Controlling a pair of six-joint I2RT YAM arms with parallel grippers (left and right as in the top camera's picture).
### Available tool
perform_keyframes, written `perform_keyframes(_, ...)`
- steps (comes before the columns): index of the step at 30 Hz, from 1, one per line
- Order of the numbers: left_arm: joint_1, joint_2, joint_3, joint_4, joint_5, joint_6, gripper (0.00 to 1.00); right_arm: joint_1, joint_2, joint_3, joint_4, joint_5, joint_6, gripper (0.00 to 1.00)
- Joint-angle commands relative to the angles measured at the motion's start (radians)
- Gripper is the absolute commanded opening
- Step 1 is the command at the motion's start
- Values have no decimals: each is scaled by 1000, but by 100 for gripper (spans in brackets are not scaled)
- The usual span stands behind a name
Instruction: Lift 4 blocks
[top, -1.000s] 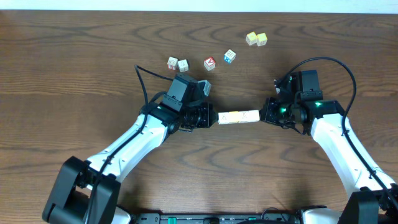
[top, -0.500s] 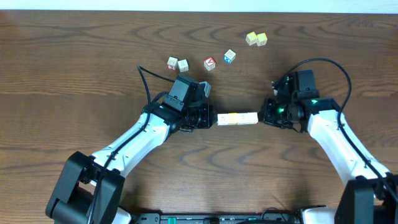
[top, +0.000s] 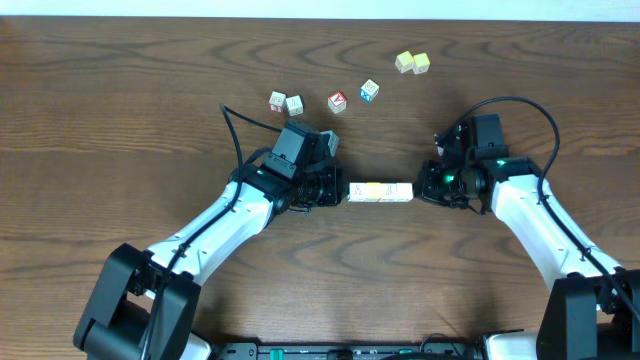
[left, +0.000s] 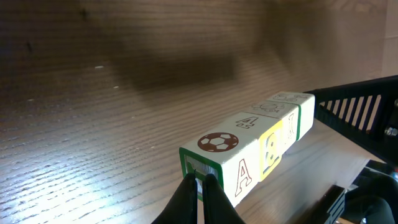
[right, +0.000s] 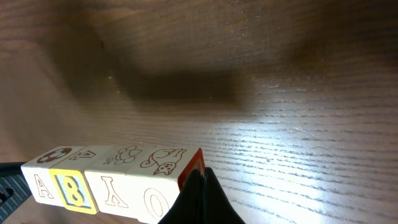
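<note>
Nearest: left tool (left: 199, 190) pinched fully closed with nothing between its fingers, its tips butted against the green-edged end face of the four blocks (left: 249, 146). At the other end, right tool (right: 198, 186) is likewise closed and empty, tips pushed on the red end face. The row sits end to end between the two tools, carried by the squeeze alone. Both wrist views show its shadow lying apart on the bench (top: 120, 100), so I judge it clear of the wood. Step in hand: the lowering. To do it well, lower both tools together at one rate, with even inward push and tips centred on the end faces. Any slackening or tilt and the middle pair would likely buckle out. Beyond the tools, all loose on the bench and well apart from the row: two pale cubes (top: 285, 102), a red-faced cube (top: 337, 102), a blue-faced cube (top: 369, 90), and farthest, a pair of yellow cubes (top: 412, 63). No containers in view.
</note>
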Motion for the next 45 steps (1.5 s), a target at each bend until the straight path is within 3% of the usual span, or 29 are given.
perform_keyframes(1,-24,15,7,15,43,-13,7,36,3,-25,24,-163,16,1)
perform_keyframes(45,-24,89,7,13,43,-24,7,35,3,-56,83,-198,31,1)
